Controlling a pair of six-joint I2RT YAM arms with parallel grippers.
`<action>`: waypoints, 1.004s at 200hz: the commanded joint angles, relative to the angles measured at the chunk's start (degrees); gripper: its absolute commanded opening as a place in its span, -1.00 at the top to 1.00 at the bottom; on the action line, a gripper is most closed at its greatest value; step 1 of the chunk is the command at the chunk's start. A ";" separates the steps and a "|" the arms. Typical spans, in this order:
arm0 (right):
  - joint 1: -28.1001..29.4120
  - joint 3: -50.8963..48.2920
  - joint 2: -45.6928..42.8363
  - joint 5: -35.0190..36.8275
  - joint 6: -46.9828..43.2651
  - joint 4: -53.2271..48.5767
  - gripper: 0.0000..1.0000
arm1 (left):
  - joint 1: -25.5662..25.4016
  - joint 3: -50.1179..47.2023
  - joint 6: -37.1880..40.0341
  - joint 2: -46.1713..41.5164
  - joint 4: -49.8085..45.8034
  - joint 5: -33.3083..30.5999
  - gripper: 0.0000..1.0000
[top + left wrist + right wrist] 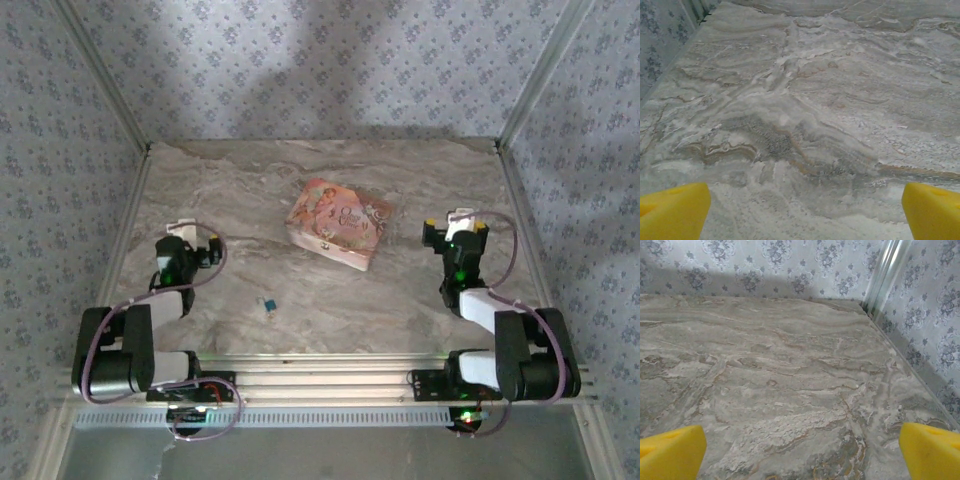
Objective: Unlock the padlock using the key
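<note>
Nearer me and left of the pink floral box (340, 224), well apart from it on the worktop (420, 300), lies the tiny blue padlock (270, 304). I judge it light, hard and slippery; I'd pinch its flat body. Left tool (188, 232) and right tool (457, 222) both stand wide apart, empty.

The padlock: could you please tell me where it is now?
Top view: the padlock lies on the table, left of centre, between the left arm and the pink floral box.

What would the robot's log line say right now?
left gripper open, empty | right gripper open, empty | padlock lying on table nearer left arm, untouched | pink floral box mid-table
</note>
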 commanded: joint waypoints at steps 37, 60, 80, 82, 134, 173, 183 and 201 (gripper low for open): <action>-1.16 2.22 -1.80 -2.16 1.60 -4.56 -1.00 | 0.39 2.69 -1.83 10.19 11.80 4.42 -0.96; -1.52 0.37 -0.71 -1.68 3.27 -4.03 -1.00 | 0.44 6.07 -0.96 12.47 7.36 6.43 -0.96; -1.27 -1.08 2.34 -1.77 2.91 0.44 -1.00 | 0.45 6.44 -2.18 12.92 7.17 3.59 -0.96; -1.19 -0.95 2.44 -1.64 2.81 0.24 -1.00 | 0.35 6.28 -2.18 12.91 7.47 3.54 -0.96; -3.31 2.64 13.52 -2.24 4.55 3.79 -1.00 | 0.35 6.25 -2.15 13.01 7.84 3.34 -0.96; -2.88 2.32 14.06 -3.05 3.62 4.86 -1.00 | 0.21 6.28 -2.23 13.02 7.75 3.26 -0.96; -2.91 2.21 14.14 -3.10 3.57 5.10 -1.00 | 0.26 6.27 -2.18 13.00 7.75 3.26 -0.95; -2.91 2.22 14.11 -3.12 3.62 5.01 -1.00 | 0.26 6.26 -2.12 13.06 7.75 3.26 -0.96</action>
